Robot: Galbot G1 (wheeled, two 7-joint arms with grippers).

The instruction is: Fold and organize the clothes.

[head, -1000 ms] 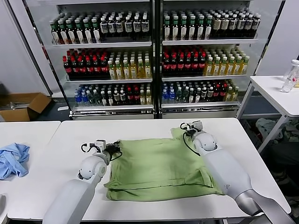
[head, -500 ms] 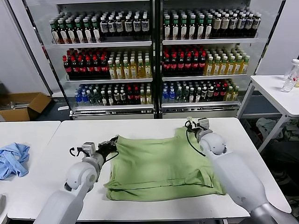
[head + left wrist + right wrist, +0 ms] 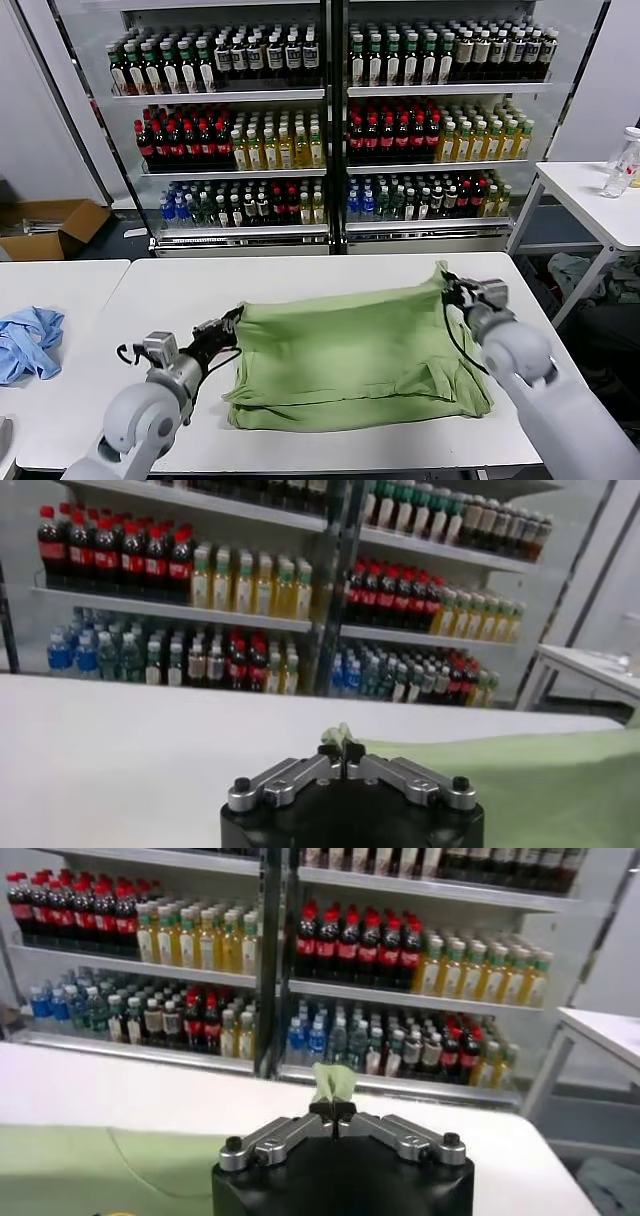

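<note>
The light green T-shirt [image 3: 350,350] lies partly folded on the white table [image 3: 300,275], its far edge lifted and stretched between both grippers. My left gripper [image 3: 233,318] is shut on the shirt's far left corner; a green tuft shows between its tips in the left wrist view [image 3: 342,746]. My right gripper [image 3: 447,280] is shut on the far right corner, with a green tuft [image 3: 333,1083] sticking out of its tips. The shirt's lower layers rest on the table toward the front. No print shows.
A light blue garment [image 3: 28,340] lies on the neighbouring table at the left. Drink coolers [image 3: 330,120] full of bottles stand behind the table. A side table [image 3: 590,200] with a bottle is at the right. A cardboard box [image 3: 45,228] sits on the floor.
Both grippers have pulled toward me and apart with the shirt's far corners, lifting and stretching the far edge over the lower layers. The shirt now spans wider.
</note>
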